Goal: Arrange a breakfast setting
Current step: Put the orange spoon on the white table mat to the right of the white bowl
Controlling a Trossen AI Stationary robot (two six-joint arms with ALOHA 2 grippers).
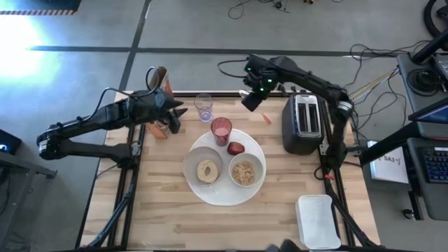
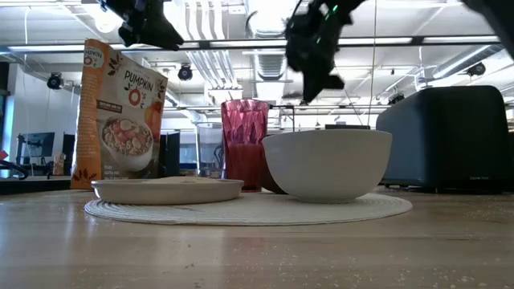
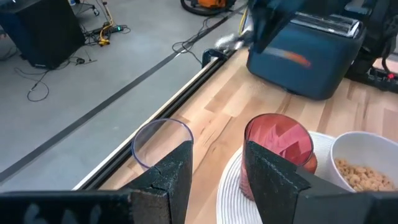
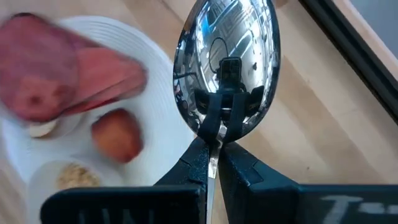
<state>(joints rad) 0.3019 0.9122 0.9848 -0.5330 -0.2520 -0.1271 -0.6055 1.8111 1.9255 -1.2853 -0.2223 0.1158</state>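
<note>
Pinching one spoon [image 4: 227, 65], right tool [image 4: 213, 140]; left tool [image 3: 214, 168] spread; two bowls [image 1: 245, 171]

A robotics lab in an open industrial hall: a wooden work table [image 1: 168, 217] on a black metal frame stands on a bare concrete floor [image 1: 196, 28] marked with dark tape lines. Loose cables [image 1: 371, 56] trail across the floor (some toward a desk with a keyboard [image 1: 435, 164]). Exposed ceiling ducts [image 2: 217, 48] and strip lights run overhead.

Glossy mirror-bright metal spoon [image 4: 227, 65]; matt pale wooden table [image 1: 280, 203]; faceted translucent pink tumbler [image 2: 244, 143].
</note>
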